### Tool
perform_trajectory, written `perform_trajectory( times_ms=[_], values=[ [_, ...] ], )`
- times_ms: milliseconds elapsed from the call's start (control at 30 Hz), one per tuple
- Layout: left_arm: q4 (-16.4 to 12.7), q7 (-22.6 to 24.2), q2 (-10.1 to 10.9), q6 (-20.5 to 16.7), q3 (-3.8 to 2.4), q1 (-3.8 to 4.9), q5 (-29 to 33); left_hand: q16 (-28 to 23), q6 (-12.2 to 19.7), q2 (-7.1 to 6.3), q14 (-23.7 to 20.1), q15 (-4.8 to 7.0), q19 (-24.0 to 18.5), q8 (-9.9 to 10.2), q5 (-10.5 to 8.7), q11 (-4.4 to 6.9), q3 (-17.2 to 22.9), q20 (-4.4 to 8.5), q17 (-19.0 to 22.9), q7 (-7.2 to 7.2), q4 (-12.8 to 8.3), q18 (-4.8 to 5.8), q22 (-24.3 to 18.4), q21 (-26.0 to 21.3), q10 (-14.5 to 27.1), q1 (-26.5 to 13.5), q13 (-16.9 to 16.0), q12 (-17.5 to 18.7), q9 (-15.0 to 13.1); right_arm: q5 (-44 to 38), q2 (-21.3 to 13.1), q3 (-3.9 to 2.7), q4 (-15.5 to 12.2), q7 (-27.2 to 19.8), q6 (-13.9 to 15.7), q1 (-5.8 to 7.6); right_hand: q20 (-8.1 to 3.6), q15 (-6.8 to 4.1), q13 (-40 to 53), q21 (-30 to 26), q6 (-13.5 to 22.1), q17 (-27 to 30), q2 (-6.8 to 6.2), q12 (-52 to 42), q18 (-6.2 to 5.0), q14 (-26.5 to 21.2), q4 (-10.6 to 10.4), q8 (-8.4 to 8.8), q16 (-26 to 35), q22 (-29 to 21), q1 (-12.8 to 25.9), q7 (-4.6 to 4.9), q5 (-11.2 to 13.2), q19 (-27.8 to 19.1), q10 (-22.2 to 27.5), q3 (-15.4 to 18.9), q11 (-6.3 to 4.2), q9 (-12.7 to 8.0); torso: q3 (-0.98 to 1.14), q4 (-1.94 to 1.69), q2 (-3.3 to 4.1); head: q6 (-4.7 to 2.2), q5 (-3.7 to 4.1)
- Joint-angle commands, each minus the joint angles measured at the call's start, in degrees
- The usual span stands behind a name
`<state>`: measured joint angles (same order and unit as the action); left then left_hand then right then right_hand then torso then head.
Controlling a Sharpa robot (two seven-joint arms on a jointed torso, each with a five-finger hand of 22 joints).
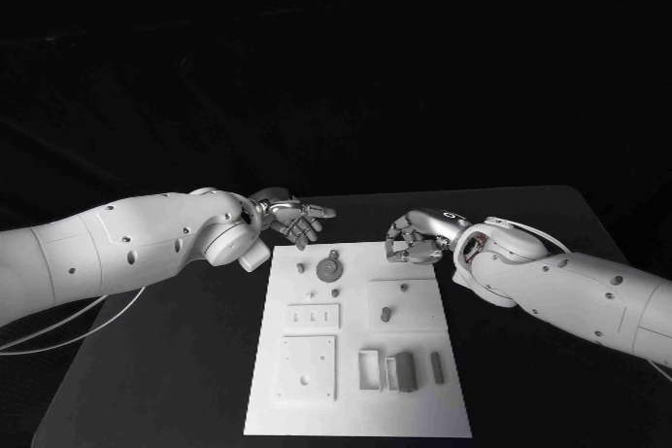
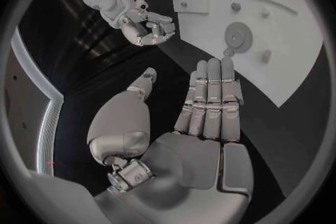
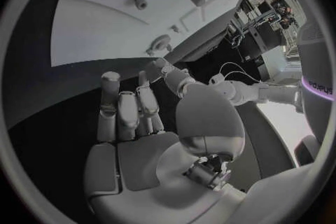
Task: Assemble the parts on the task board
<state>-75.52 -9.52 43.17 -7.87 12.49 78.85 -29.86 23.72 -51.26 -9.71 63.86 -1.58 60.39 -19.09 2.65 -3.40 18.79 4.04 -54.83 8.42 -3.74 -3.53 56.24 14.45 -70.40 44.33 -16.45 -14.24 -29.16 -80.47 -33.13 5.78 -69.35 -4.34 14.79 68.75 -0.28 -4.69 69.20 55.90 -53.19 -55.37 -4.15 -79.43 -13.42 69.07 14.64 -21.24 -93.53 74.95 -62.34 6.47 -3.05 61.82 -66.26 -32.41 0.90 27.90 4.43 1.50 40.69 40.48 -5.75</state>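
Several grey parts (image 1: pixel 405 370), seemingly on task board (image 1: pixel 420 414)

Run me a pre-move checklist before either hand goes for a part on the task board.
1. Left hand free: ok; its fingers are apart and it holds nothing.
2. Right hand free: ok; fingers loosely curled, nothing between them in the right wrist view.
3. Both hands off the task board: not quite; the left sits above the black table, but the right hand's fingers are over the board's far right corner.
4. Parts visible: ok; the round disc part, the small peg and the grey blocks lie uncovered.
5. Parts seated in their slots: cannot tell.
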Motion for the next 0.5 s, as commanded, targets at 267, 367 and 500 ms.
perform_trajectory(
  times_ms=[267, 367, 500],
  values=[
    [-2.1, -9.4, -2.6, 4.4, 0.15, 0.08, -3.5, 28.1, -6.0, -0.28, 1.3, 7.66, 5.6, -3.5, 0.26, 4.36, -6.8, 6.46, -14.8, -3.88, 10.5, -2.17, 18.7, 17.1, 3.9, 3.1, -19.8, -24.8, -5.0, -0.7, 3.5, 0.01, -0.1, 1.1, -4.4, -0.09, -0.31, -0.22, -0.2, 0.2, -0.9, 0.2, -0.13, 0.0, -1.58, -0.2, 0.3, -0.25, 0.2, 0.8, 0.4, 0.58, 0.2, -0.3, 0.3, 0.1, -0.07, 0.1, -0.26, 0.86, -1.91, 0.36, -1.49],
    [-2.2, -10.7, -3.2, 6.3, 0.28, 0.08, -4.8, 32.8, -7.5, 0.21, 2.0, 9.02, 6.9, -5.2, 0.04, 5.71, -9.3, 7.55, -15.3, -4.66, 15.3, -2.33, 20.3, 20.2, 3.5, 5.4, -23.4, -30.1, -7.6, -0.7, 4.1, 0.03, -0.1, 1.2, -4.5, -0.21, -0.31, -0.23, -0.2, 0.2, -0.9, 0.2, -0.1, 0.0, -1.58, -0.2, 0.2, -0.24, 0.2, 0.8, 0.4, 0.58, 0.2, -0.3, 0.3, 0.0, -0.08, 0.1, -0.26, 0.96, -2.21, 0.52, -1.56],
    [-2.9, -12.8, -3.4, 9.7, 0.86, 0.08, -6.4, 38.4, -6.8, 3.93, 3.0, 10.56, 8.5, -5.2, 0.06, 6.62, -17.2, 9.03, -14.4, -5.29, 20.5, -2.46, 20.2, 25.2, 3.1, 11.5, -26.7, -35.4, -10.5, -0.8, 4.5, 0.04, -0.3, 1.2, -4.6, -0.28, -0.31, -0.24, -0.1, 0.2, -0.9, 0.2, -0.07, 0.0, -1.58, -0.2, 0.2, -0.22, 0.2, 0.8, 0.4, 0.58, 0.2, -0.3, 0.3, 0.0, -0.08, 0.1, -0.25, 1.04, -2.43, 0.75, -1.29]
  ],
)
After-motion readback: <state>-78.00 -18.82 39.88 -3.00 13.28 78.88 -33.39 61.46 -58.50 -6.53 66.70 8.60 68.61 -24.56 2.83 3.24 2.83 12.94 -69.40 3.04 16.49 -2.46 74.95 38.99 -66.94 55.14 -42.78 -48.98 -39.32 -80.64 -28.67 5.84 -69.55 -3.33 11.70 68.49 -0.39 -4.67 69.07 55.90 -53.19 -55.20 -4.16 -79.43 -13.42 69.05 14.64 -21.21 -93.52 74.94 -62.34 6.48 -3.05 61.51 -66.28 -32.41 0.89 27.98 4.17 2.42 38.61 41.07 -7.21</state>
